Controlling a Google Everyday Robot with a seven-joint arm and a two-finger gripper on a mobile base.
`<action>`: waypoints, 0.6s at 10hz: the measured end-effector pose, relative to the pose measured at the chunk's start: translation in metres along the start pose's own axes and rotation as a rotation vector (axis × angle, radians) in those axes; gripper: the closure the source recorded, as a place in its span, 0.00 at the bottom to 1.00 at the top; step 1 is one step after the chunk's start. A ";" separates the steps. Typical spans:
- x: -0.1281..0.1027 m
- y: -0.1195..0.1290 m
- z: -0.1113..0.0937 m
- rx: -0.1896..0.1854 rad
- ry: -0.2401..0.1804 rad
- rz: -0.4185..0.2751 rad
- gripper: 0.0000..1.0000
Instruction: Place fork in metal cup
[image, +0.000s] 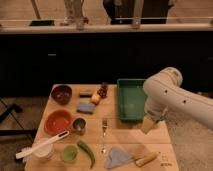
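Note:
The slim silver fork (104, 135) lies on the wooden table (127, 137), tines toward the far side, near the middle front. The small shiny metal cup (79, 125) stands upright just left of the fork, beside the orange bowl (57, 121). My gripper (148, 125) hangs at the end of the white arm (167, 97), well above the table's right side. It is in front of the green tray (131, 100) and well right of the fork. It holds nothing that I can see.
A dark red bowl (62, 93), sponges (85, 107), an orange fruit (95, 99) and a dark object (103, 90) sit at the back. A long white utensil (42, 145), white cup (44, 151), green cup (69, 154), green pepper (86, 152), blue cloth (117, 157) and yellow-handled knife (146, 159) lie along the front.

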 end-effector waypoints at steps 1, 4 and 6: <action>-0.001 0.003 0.003 -0.029 0.002 0.020 0.20; -0.034 0.034 0.013 -0.116 -0.014 0.074 0.20; -0.043 0.049 0.018 -0.133 -0.010 0.139 0.20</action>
